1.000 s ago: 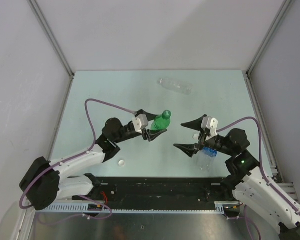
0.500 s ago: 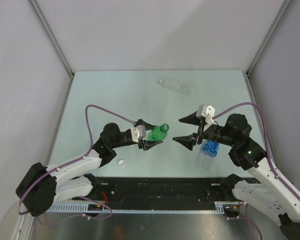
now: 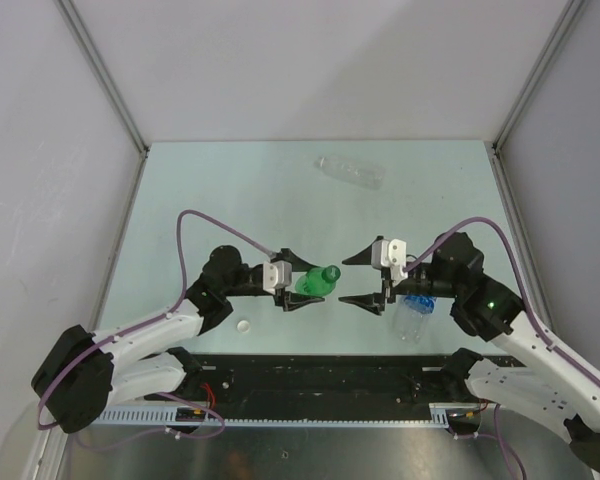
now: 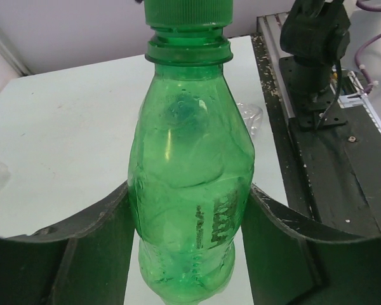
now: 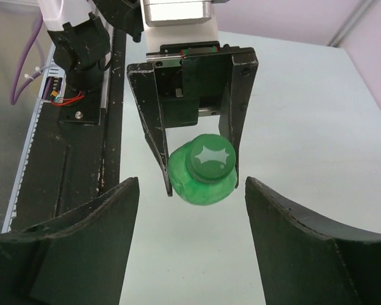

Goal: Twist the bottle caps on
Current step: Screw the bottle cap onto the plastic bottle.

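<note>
the two black fingers (image 4: 76,254) of the left gripper (image 4: 189,210) are clenched on the body of a translucent green plastic bottle (image 4: 190,140), one finger pressed against each side. a small round green plastic cap (image 4: 187,9) sits on the bottle's neck; whether it is screwed tight cannot be told.

in the overhead view the left gripper (image 3: 302,285) holds the green bottle (image 3: 315,283) near the middle of the pale blue-green table (image 3: 220,190), with the capped end (image 3: 331,273) pointing toward the right arm.

the right gripper (image 3: 344,280) faces that cap head on. its fingers are released and spread apart, and they grasp nothing. in the right wrist view the dark fingers (image 5: 70,241) stand well to either side of the green cap (image 5: 209,157), not touching it, and the left gripper's black frame (image 5: 190,89) shows behind the bottle.

a clear plastic bottle with a blue label (image 3: 412,320) lies on the table partly under the right arm's wrist. a clear unlabelled plastic bottle (image 3: 350,172) lies on its side toward the far edge, well apart from both arms. a tiny white round plastic cap (image 3: 244,325) lies on the table just beside the left arm.
</note>
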{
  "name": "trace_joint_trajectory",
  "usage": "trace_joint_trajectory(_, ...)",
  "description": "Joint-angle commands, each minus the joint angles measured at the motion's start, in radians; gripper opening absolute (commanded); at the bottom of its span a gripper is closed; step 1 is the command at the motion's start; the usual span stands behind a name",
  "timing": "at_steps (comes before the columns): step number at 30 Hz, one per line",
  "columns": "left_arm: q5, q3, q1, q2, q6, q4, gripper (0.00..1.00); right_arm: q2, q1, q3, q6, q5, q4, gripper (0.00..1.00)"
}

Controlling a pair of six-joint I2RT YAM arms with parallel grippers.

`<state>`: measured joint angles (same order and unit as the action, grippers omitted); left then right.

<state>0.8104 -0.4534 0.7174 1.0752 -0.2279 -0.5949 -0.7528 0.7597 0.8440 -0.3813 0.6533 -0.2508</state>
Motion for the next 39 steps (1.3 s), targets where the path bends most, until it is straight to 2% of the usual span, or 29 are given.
trace_joint_trajectory(1,0.071,-0.009,-0.007,-0.004,-0.012,-0.019,0.17,-0.029,0.035,0.042,-0.048,-0.019,0.095,0.7)
trace_joint_trajectory(8,0.092,-0.014,-0.008,-0.008,-0.017,-0.019,0.17,-0.032,0.048,0.043,-0.041,-0.004,0.143,0.66)
trace_joint_trajectory(14,0.095,-0.02,-0.007,-0.01,-0.021,-0.019,0.17,-0.039,0.053,0.043,-0.034,0.019,0.163,0.56)
trace_joint_trajectory(28,0.087,-0.025,-0.007,-0.044,-0.028,-0.012,0.17,-0.047,0.066,0.043,-0.04,0.027,0.141,0.54)
trace_joint_trajectory(39,0.09,-0.034,-0.007,-0.042,-0.026,-0.007,0.17,-0.058,0.078,0.043,-0.034,0.024,0.156,0.46)
